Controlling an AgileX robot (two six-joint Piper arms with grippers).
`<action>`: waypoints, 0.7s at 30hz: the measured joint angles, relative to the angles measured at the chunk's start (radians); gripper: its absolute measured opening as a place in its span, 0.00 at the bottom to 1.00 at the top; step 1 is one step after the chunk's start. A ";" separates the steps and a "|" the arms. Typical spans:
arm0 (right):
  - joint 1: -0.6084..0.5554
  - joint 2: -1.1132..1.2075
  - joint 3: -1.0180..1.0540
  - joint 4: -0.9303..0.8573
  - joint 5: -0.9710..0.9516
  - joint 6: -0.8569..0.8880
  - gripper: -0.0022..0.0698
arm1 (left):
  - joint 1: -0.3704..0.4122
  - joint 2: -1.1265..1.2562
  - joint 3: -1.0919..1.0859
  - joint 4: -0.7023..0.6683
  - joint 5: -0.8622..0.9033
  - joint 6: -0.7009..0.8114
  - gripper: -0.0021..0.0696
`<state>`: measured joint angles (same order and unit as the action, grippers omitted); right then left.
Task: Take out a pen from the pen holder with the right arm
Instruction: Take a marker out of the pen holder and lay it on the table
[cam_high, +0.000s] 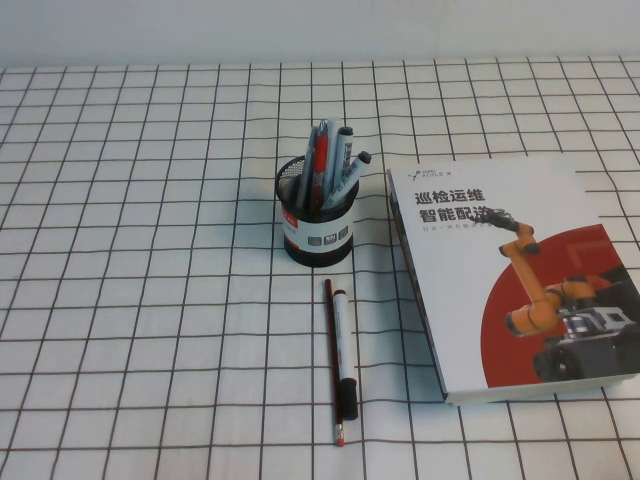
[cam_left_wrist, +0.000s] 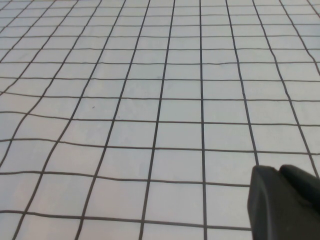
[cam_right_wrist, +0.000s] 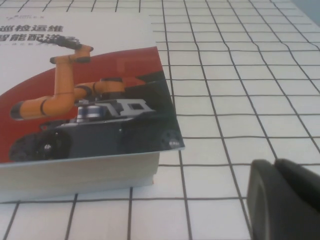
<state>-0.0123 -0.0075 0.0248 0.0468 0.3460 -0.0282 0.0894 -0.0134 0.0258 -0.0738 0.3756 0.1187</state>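
Our closed right gripper (cam_right_wrist: 276, 169), by the book (cam_right_wrist: 90, 100), could tip the pen holder (cam_high: 317, 232); left gripper (cam_left_wrist: 279, 171), over cloth (cam_left_wrist: 150, 100), we can't tell.

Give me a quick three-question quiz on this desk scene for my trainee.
1. True or false: the pen holder lies tipped over.
2. What sits to the robot's right of the holder: A book, B cup, C plate?
3. Fill in: the left gripper hangs over bare cloth; the right gripper, near the book's corner, is ____.
Key: 1 false; 2 A; 3 shut.
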 joint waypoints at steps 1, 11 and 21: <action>0.000 0.000 0.000 0.004 0.002 0.000 0.01 | 0.000 0.000 0.000 0.000 0.000 0.000 0.03; 0.000 0.000 0.000 0.011 0.010 -0.002 0.01 | 0.000 0.000 0.000 0.000 0.000 0.000 0.02; 0.000 0.000 0.000 0.016 0.010 0.000 0.01 | 0.000 0.000 0.000 0.000 0.000 0.000 0.03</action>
<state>-0.0123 -0.0075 0.0248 0.0627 0.3563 -0.0286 0.0894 -0.0134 0.0258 -0.0738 0.3756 0.1187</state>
